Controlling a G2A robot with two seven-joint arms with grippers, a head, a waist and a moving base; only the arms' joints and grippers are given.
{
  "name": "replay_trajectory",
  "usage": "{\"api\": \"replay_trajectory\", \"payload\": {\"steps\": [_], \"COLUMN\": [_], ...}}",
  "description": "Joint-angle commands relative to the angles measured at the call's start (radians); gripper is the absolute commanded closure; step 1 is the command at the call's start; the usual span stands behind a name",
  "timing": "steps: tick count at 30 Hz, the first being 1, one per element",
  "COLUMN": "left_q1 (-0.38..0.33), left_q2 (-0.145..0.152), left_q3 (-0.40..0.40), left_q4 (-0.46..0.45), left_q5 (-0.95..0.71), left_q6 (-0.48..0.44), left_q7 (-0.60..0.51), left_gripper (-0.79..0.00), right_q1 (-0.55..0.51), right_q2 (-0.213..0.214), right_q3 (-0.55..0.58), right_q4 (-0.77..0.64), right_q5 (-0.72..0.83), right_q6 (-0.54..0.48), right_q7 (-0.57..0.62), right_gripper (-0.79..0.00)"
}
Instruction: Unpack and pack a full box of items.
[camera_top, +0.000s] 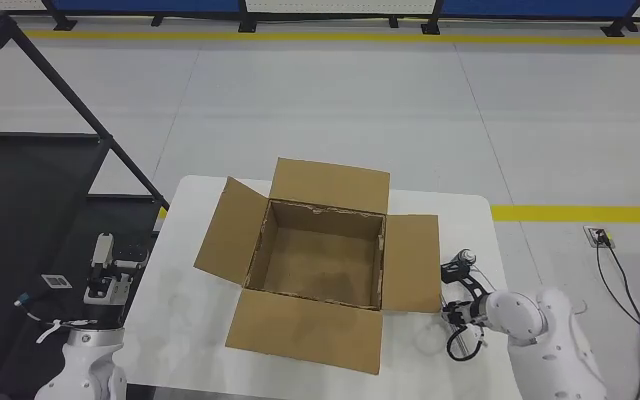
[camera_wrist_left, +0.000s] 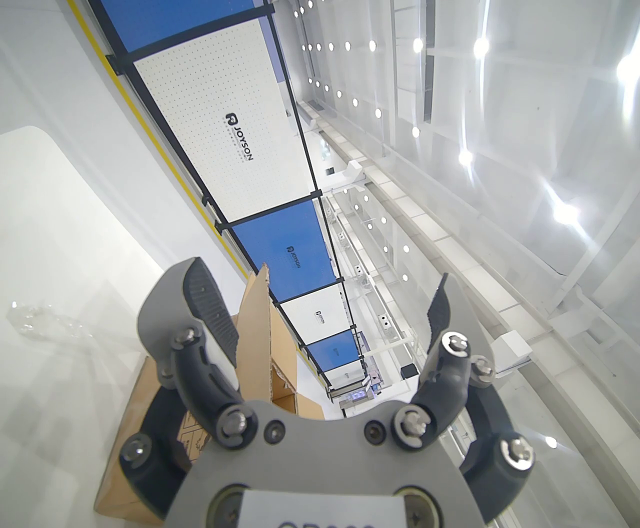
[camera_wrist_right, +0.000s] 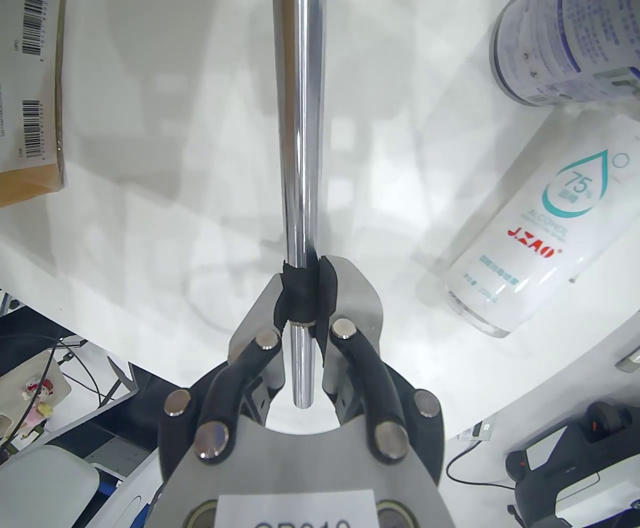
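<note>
**A:** What could be expected to go wrong from here?

**B:** The rod (camera_wrist_right: 296, 150) is the worry. It is clamped in the right gripper (camera_wrist_right: 303, 292) close to one end, so most of its shiny length is left unsupported beyond the jaws. With a smooth round bar held that way, a swing or a slip in the grasp would be likely on any quick turn.

**A:** And what could be struck?

**B:** The bottle (camera_wrist_right: 540, 235) is lying on its side on the table (camera_top: 190, 300), just beside the table's edge, with a can (camera_wrist_right: 555, 50) near it. If the bottle were brushed by the rod, it could be rolled off. The long end could also be caught on the right flap (camera_top: 412, 262) of the box (camera_top: 305, 330) on the way in, and the box could be dragged or tipped.

**A:** Where is the box placed?

**B:** It is set in the middle of the table with all four flaps spread, and its floor is seen bare.

**A:** How are the arms posed?

**B:** The right arm is held low at the table's right side, beside that flap, with the rod pointed out over the tabletop. The left gripper (camera_wrist_left: 325, 320) is held off the table's left side, aimed upward past the box, its jaws spread wide with nothing between them.
</note>
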Motion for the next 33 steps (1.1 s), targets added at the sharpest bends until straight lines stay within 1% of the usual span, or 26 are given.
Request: {"api": "replay_trajectory", "payload": {"steps": [1,5,10,12,20,28,31,33], "left_q1": [0.000,0.000,0.000,0.000,0.000,0.000,0.000,0.000], "left_q2": [0.000,0.000,0.000,0.000,0.000,0.000,0.000,0.000], "left_q3": [0.000,0.000,0.000,0.000,0.000,0.000,0.000,0.000], "left_q4": [0.000,0.000,0.000,0.000,0.000,0.000,0.000,0.000], "left_q5": [0.000,0.000,0.000,0.000,0.000,0.000,0.000,0.000], "left_q6": [0.000,0.000,0.000,0.000,0.000,0.000,0.000,0.000], "left_q7": [0.000,0.000,0.000,0.000,0.000,0.000,0.000,0.000], "left_gripper": [-0.785,-0.785,-0.785,-0.785,-0.785,-0.785,-0.785,-0.785], "right_q1": [0.003,0.013,0.026,0.029,0.027,0.007,-0.013,-0.037], "right_q2": [0.002,0.007,0.012,0.014,0.025,0.037,0.043,0.049], "right_q3": [-0.009,-0.024,-0.042,-0.047,-0.054,-0.055,-0.033,0.004], "right_q4": [0.005,0.023,0.048,0.053,0.055,0.026,-0.005,-0.040], "right_q5": [-0.006,-0.004,0.005,0.013,0.033,0.048,0.072,0.106], "right_q6": [0.012,0.022,0.028,0.027,0.036,0.047,0.053,0.066], "right_q7": [-0.002,-0.009,-0.016,-0.021,-0.036,-0.047,-0.076,-0.107], "right_gripper": [0.000,-0.092,-0.182,-0.237,-0.252,-0.234,-0.237,-0.265]}}
